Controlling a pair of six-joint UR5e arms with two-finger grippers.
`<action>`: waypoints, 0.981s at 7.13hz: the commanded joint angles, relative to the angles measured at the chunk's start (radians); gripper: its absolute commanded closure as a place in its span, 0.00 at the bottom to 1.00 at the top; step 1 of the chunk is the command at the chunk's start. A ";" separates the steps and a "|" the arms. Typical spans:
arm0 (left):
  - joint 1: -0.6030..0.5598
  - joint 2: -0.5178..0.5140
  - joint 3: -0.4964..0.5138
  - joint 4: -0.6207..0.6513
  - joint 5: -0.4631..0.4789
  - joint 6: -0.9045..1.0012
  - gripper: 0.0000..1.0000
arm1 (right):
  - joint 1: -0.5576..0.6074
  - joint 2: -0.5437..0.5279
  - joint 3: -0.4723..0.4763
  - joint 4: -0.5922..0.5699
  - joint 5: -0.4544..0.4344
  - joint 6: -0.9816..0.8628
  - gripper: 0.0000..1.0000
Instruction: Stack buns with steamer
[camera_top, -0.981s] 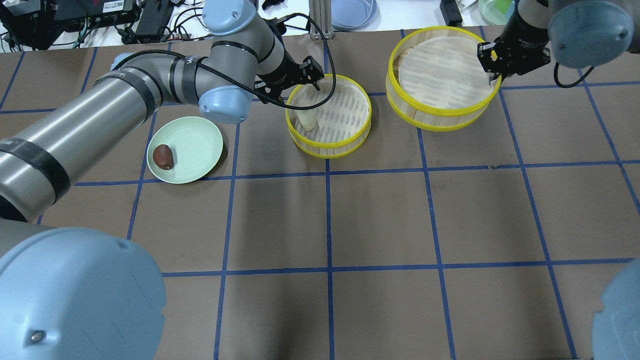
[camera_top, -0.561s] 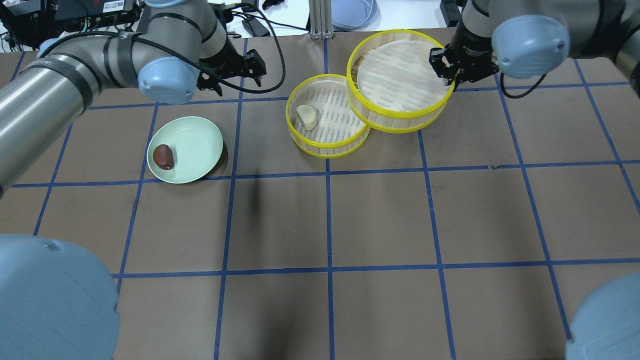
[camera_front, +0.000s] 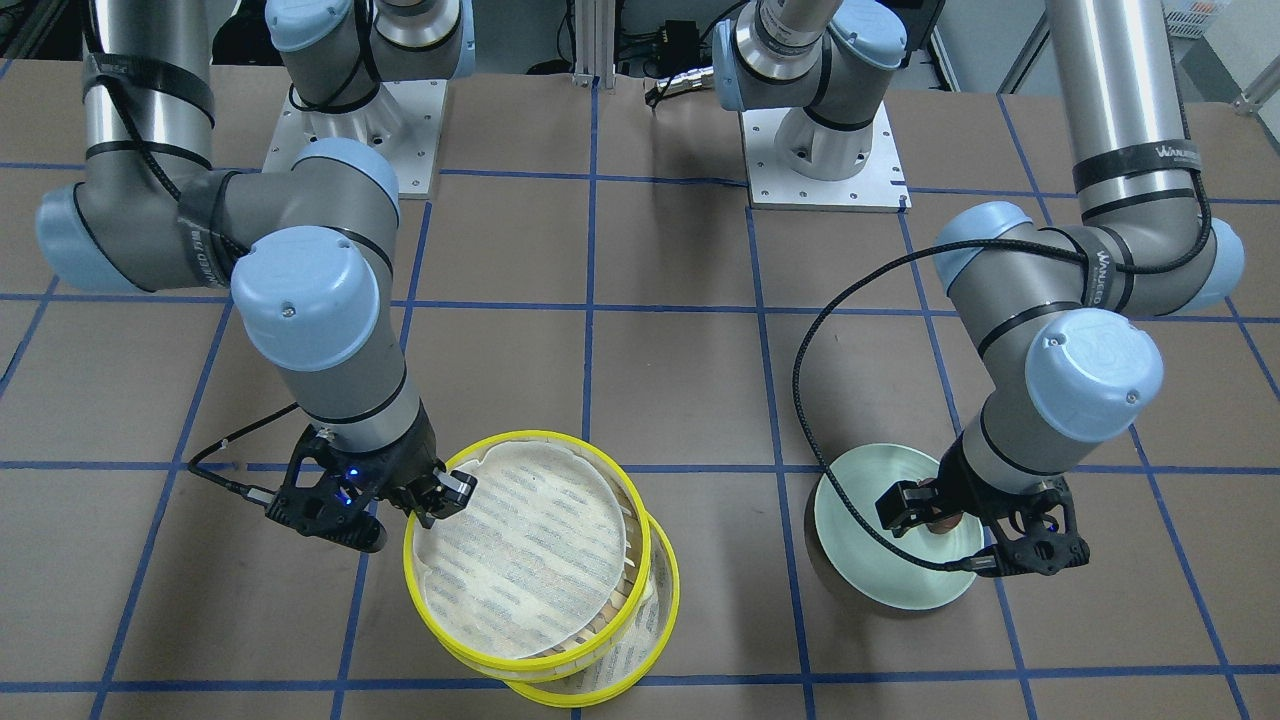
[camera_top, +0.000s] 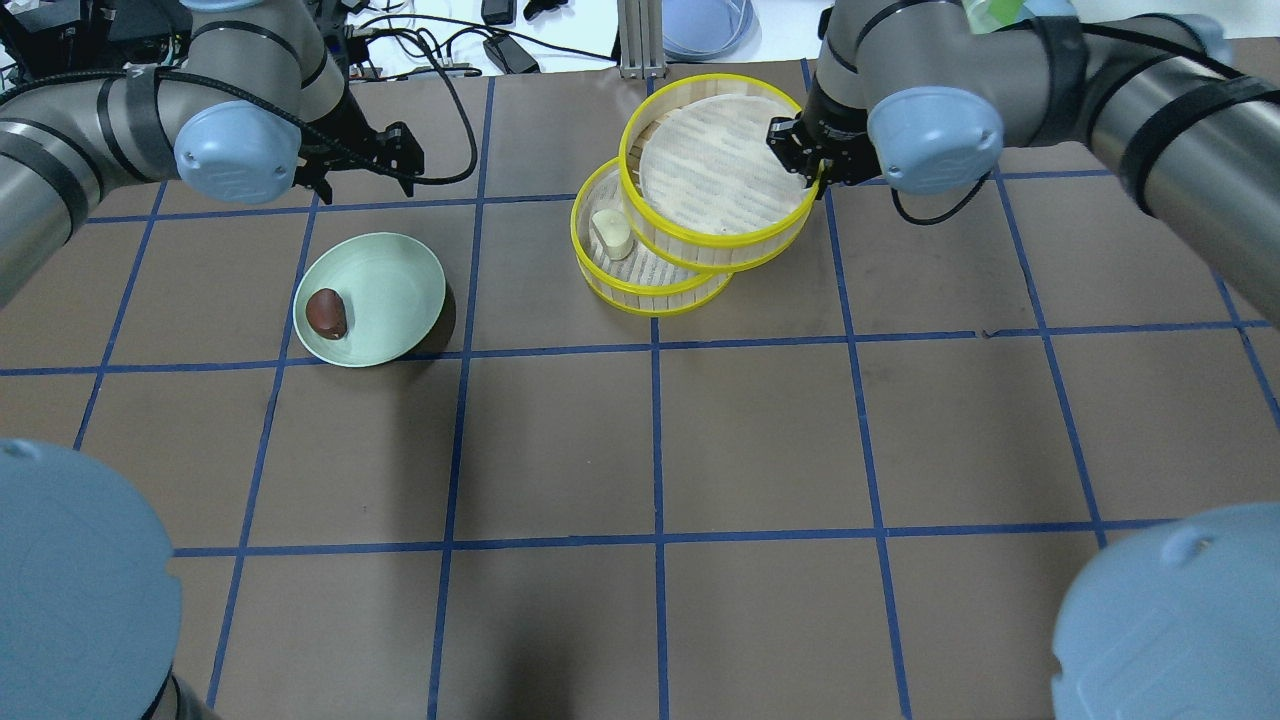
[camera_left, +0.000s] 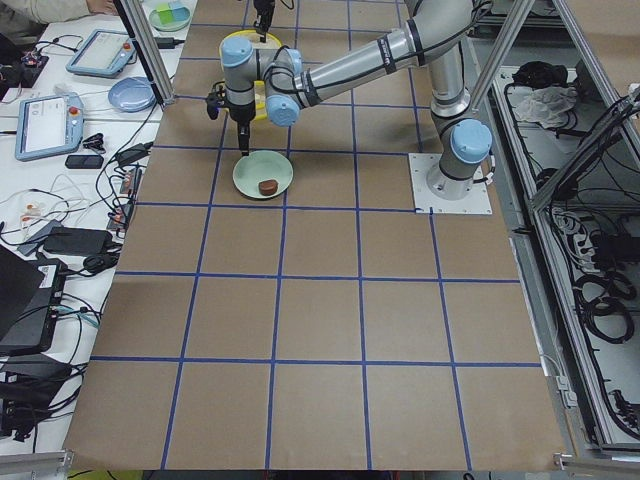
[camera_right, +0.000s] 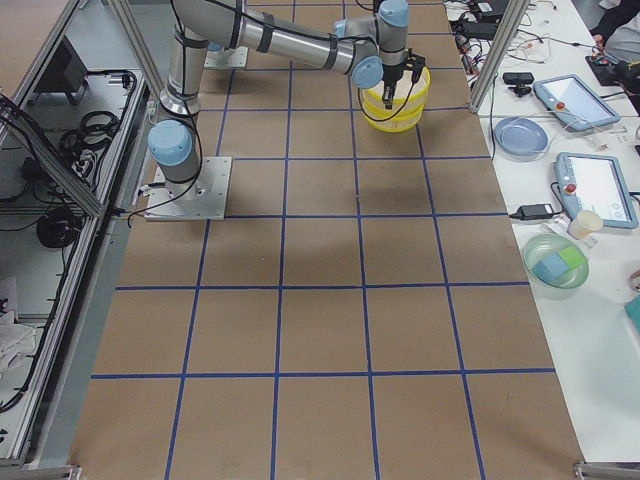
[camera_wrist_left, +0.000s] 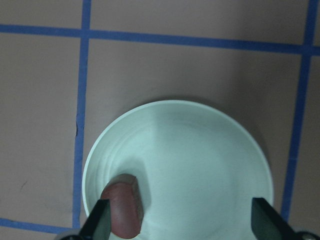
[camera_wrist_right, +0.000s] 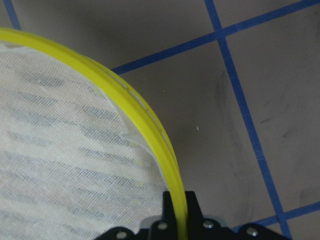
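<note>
Buns: cream bun (camera_top: 612, 232) lay in lower tier (camera_top: 640, 295); brown bun (camera_top: 326, 312) on plate (camera_top: 390, 290), unpicked. R gripper (camera_wrist_right: 177, 200) clamped upper tier (camera_top: 730, 250) rim, offset, unseated. L gripper (camera_wrist_left: 180, 222) hung over plate, fingers spread.

— What do we have everything standing on?
— We see a flat brown table (camera_top: 760, 440), ruled into large squares by blue tape lines (camera_top: 657, 440).
— And what do we find directly on it?
— On the robot's left, in the far half, a mint-green plate (camera_top: 400, 290), its near rim just over a cross line. Well apart from it, we see the lower steamer tier (camera_top: 640, 296) astride the centre line.
— Anything at the robot's own edge?
— The left arm's base plate (camera_front: 765, 185) and the right arm's base plate (camera_front: 425, 150), both white, with one blue line between them.
</note>
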 joint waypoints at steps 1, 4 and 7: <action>0.067 -0.023 -0.047 0.000 0.013 -0.011 0.00 | 0.013 0.054 0.000 -0.078 0.005 0.014 1.00; 0.070 -0.056 -0.047 -0.007 0.004 -0.085 0.02 | 0.013 0.064 0.001 -0.074 0.030 0.049 1.00; 0.070 -0.082 -0.049 -0.007 0.005 -0.097 0.24 | 0.023 0.071 0.001 -0.077 0.041 0.060 1.00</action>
